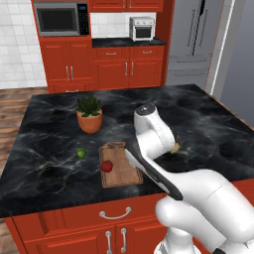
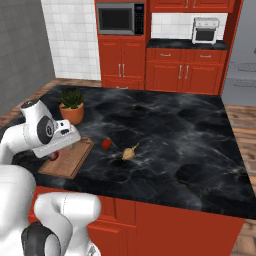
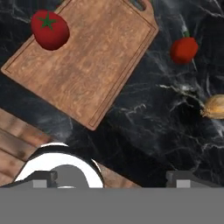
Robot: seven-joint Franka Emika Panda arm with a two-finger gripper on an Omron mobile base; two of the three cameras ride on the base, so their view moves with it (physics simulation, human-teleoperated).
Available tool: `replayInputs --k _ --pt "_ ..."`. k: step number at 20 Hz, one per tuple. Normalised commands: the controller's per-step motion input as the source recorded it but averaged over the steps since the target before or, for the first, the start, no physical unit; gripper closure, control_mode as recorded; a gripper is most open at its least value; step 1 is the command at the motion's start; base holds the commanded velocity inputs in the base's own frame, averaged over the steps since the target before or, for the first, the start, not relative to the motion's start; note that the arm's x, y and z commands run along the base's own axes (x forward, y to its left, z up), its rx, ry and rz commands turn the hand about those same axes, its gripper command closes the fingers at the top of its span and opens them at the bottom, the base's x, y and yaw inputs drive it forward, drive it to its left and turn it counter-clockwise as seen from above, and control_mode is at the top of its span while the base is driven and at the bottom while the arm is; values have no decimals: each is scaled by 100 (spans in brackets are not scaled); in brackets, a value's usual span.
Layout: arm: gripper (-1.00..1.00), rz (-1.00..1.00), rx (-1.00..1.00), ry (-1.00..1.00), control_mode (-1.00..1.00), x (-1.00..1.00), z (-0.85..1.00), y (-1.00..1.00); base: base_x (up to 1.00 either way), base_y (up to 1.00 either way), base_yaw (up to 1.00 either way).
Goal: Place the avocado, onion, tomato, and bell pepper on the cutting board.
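The cutting board (image 1: 121,171) (image 2: 70,159) (image 3: 87,65) lies near the counter's front edge. A red tomato (image 1: 106,165) (image 3: 50,29) with a green star top rests midway along the left edge of it. The green avocado (image 1: 80,153) sits on the counter left of the board. To the board's right lie the red bell pepper (image 2: 106,144) (image 3: 183,49) and, further right, the tan onion (image 2: 130,152) (image 3: 215,107) (image 1: 175,147). My gripper (image 3: 113,179) is open and empty, above the counter edge beside the board. In the right base view my hand partly hides the tomato (image 2: 53,156).
A potted plant (image 1: 90,115) (image 2: 72,111) stands behind the board. The black marble counter (image 1: 208,129) stretches wide to the right and back. Wooden floor (image 3: 17,140) shows past the counter's front edge. Red cabinets and a microwave (image 1: 62,19) line the far wall.
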Motion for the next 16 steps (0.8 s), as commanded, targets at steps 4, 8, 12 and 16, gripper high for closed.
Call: replayInputs --k 4,8,12,16 --pt "-100 -3 0 -10 -100 -19 76 -76 0 0 0" --pt "-100 -13 2 -4 -100 -4 61 -77 0 0 0" --pt "-100 -14 5 -1 -100 0 56 -66 0 0 0" --pt "-100 -13 11 0 -100 0 53 -64 0 0 0"
